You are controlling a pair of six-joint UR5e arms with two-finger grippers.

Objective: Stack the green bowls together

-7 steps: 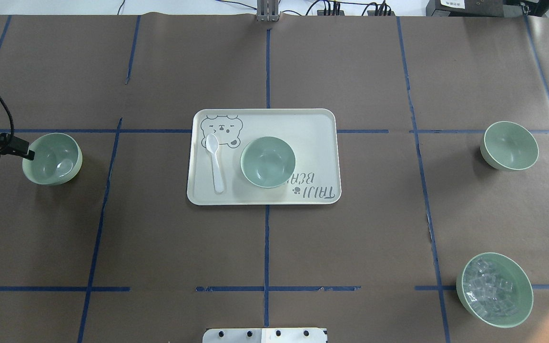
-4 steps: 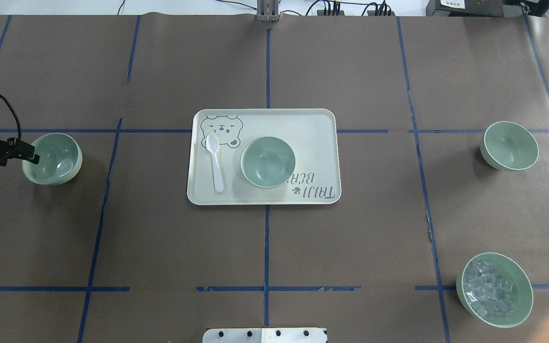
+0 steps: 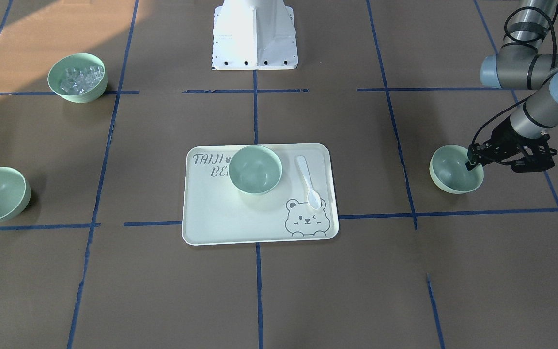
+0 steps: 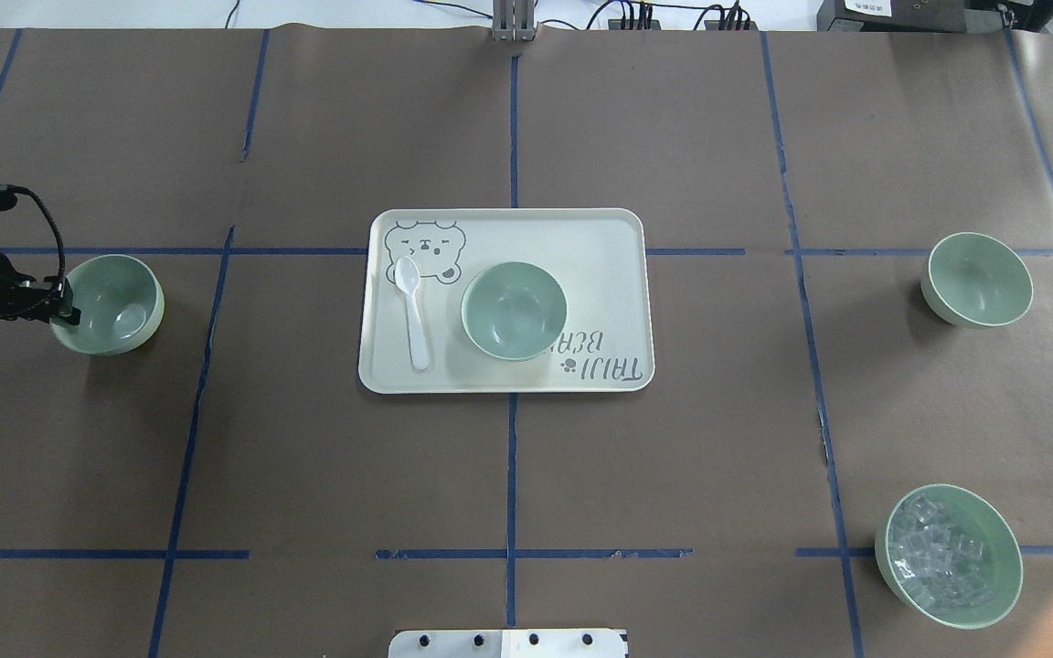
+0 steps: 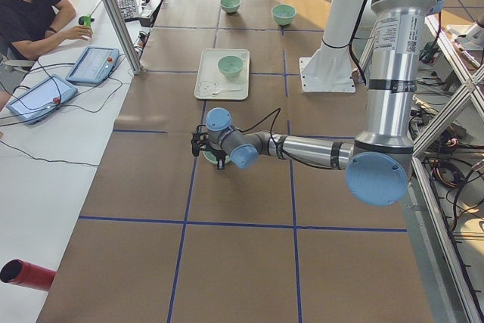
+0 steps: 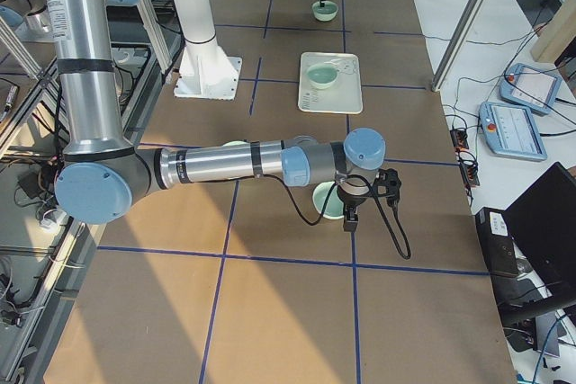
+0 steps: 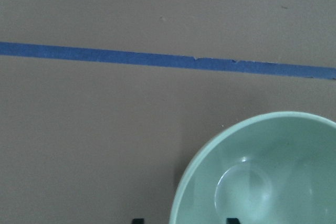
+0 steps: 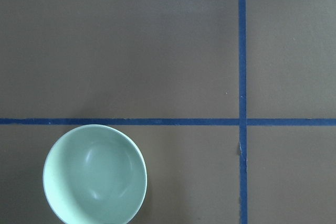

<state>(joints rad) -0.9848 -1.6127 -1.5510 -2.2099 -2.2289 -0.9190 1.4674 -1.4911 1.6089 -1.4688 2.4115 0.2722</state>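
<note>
Left tool [image 4: 68, 315] astride the rim of a pale mint-green round plastic bowl [image 4: 115, 302] near the left edge of the brown counter [image 4: 673, 475]
Within the last second the bowl has slid slightly toward the counter's middle as the tool settled; its fingers [image 7: 232, 221] stand apart, one inside the wall, one outside, so the first pick-up seems about to start. A second plain green bowl [image 4: 514, 311] sits on the pale bear-print tray [image 4: 581, 247] at the centre, a third bowl [image 4: 979, 279] by the right edge; the right tool's fingers are wide apart
</note>
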